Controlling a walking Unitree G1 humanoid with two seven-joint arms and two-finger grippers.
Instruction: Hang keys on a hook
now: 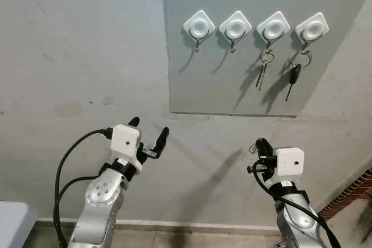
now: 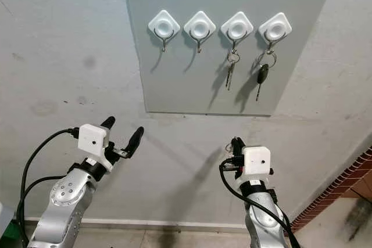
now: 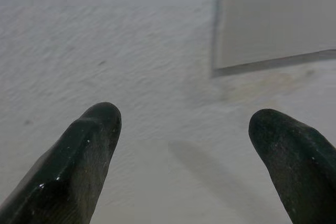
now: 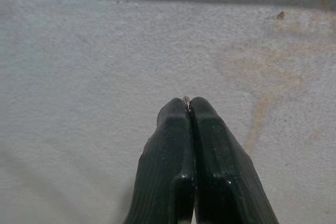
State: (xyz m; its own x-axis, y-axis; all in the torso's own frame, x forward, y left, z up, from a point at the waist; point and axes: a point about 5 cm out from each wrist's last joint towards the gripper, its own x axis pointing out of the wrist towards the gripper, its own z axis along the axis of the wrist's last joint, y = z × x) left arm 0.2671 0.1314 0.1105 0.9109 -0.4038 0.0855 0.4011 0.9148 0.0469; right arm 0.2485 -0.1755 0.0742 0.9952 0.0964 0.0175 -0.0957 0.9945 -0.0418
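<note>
Pinching probably a key ring [image 4: 186, 99] in the closed right hand [image 1: 260, 145], below and right of the free hooks [image 1: 198, 43]; left hand [image 1: 149, 132] gaping wide.

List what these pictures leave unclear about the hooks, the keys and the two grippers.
- Right gripper: fingers pressed shut on a thin metal sliver; whether it is a key ring is hidden between them.
- Silver keys: too small in the eye views to count.
- Black key: its ring's seat on the hook is too small to confirm.
- Left gripper: open, empty.
</note>
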